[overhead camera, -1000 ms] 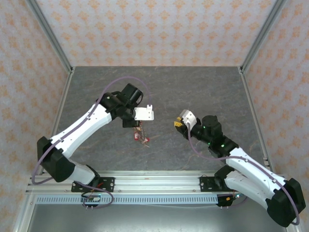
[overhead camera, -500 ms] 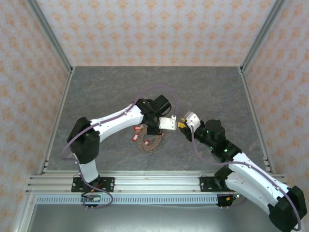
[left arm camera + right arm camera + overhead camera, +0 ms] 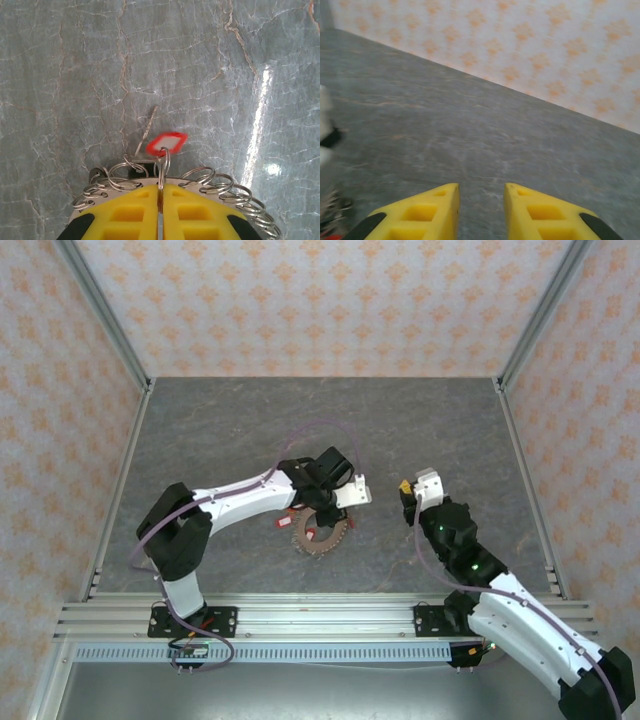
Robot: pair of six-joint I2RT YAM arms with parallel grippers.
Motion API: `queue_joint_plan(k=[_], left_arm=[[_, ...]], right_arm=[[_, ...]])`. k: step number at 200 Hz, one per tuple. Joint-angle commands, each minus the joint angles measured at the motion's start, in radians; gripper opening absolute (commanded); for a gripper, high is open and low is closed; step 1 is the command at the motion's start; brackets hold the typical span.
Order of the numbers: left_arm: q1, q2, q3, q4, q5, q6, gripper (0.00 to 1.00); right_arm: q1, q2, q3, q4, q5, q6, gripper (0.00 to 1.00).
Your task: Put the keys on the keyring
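The table is dark grey, marbled with pale and rusty veins. The walls are cream-pink with a repeating orange floral motif. The left gripper and right gripper are yellow with black bases. The keyring is flat and grey-brown, with small silvery wire loops around it. A key is dull silver, and its tag is red around white. The arms are white with black joints.

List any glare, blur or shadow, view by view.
Left wrist: a white glare streak runs down the table at right; the red tag and keyring are sharp. Right wrist: the table and the wall soft, the fingers sharp. Top external: even light, crisp, no glare.
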Motion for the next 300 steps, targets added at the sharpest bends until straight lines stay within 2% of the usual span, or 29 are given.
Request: queue_joint_plan(k=[1, 33, 65, 83, 87, 91, 94, 96, 97, 101, 117, 143, 167, 191, 205, 217, 237, 246, 258, 287, 300], left_arm=[[0.0, -0.088, -0.035, 0.149, -0.025, -0.11, 0.12], [0.002, -0.19, -0.132, 0.294, -0.037, -0.158, 0.22], [0.013, -0.297, -0.187, 0.359, -0.05, -0.18, 0.27], [0.035, -0.375, -0.224, 0.408, -0.057, -0.215, 0.35], [0.041, -0.395, -0.235, 0.421, -0.061, -0.226, 0.4], [0.046, -0.414, -0.248, 0.435, -0.066, -0.236, 0.5], [0.051, -0.431, -0.258, 0.444, -0.068, -0.241, 0.7], [0.053, -0.442, -0.264, 0.45, -0.068, -0.245, 0.9], [0.055, -0.447, -0.267, 0.453, -0.068, -0.247, 0.95], [0.06, -0.468, -0.281, 0.462, -0.073, -0.254, 1.0], [0.083, -0.545, -0.341, 0.497, -0.114, -0.286, 1.0], [0.13, -0.673, -0.454, 0.533, -0.217, -0.334, 1.0], [0.206, -0.798, -0.565, 0.581, -0.371, -0.407, 1.0], [0.325, -0.894, -0.652, 0.603, -0.514, -0.514, 1.0], [0.395, -0.93, -0.681, 0.595, -0.532, -0.549, 1.0], [0.433, -0.942, -0.678, 0.56, -0.526, -0.545, 1.0], [0.458, -0.932, -0.67, 0.522, -0.6, -0.544, 1.0], [0.468, -0.92, -0.674, 0.52, -0.638, -0.558, 1.0], [0.483, -0.9, -0.677, 0.52, -0.662, -0.58, 1.0], [0.515, -0.859, -0.679, 0.539, -0.688, -0.631, 1.0], [0.546, -0.856, -0.69, 0.554, -0.679, -0.67, 1.0]], right_arm=[[-0.025, 0.027, -0.008, 0.073, 0.115, 0.063, 0.3], [-0.059, 0.082, -0.004, 0.145, 0.119, 0.098, 0.4], [-0.107, 0.155, 0.019, 0.187, 0.097, 0.114, 0.53], [-0.141, 0.22, 0.056, 0.21, 0.076, 0.108, 0.57], [-0.15, 0.235, 0.066, 0.213, 0.073, 0.106, 0.57], [-0.158, 0.249, 0.077, 0.214, 0.07, 0.107, 0.59], [-0.162, 0.259, 0.083, 0.214, 0.067, 0.107, 0.59], [-0.166, 0.267, 0.088, 0.216, 0.064, 0.106, 0.59], [-0.167, 0.27, 0.089, 0.216, 0.062, 0.105, 0.59], [-0.173, 0.283, 0.099, 0.218, 0.058, 0.103, 0.6], [-0.187, 0.328, 0.117, 0.223, 0.051, 0.093, 0.67], [-0.218, 0.374, 0.11, 0.244, 0.119, 0.112, 0.78], [-0.291, 0.402, 0.079, 0.277, 0.116, 0.14, 0.8], [-0.374, 0.444, 0.036, 0.332, 0.07, 0.186, 0.8], [-0.416, 0.493, 0.02, 0.363, 0.035, 0.202, 0.8], [-0.434, 0.553, 0.012, 0.398, 0.028, 0.204, 0.8], [-0.444, 0.663, 0.014, 0.475, 0.013, 0.191, 0.8], [-0.447, 0.681, 0.039, 0.45, -0.014, 0.184, 0.8], [-0.451, 0.713, 0.045, 0.506, -0.044, 0.167, 0.8], [-0.492, 0.841, 0.044, 0.672, -0.134, 0.213, 0.8], [-0.499, 0.894, 0.037, 0.721, -0.12, 0.223, 0.8]])
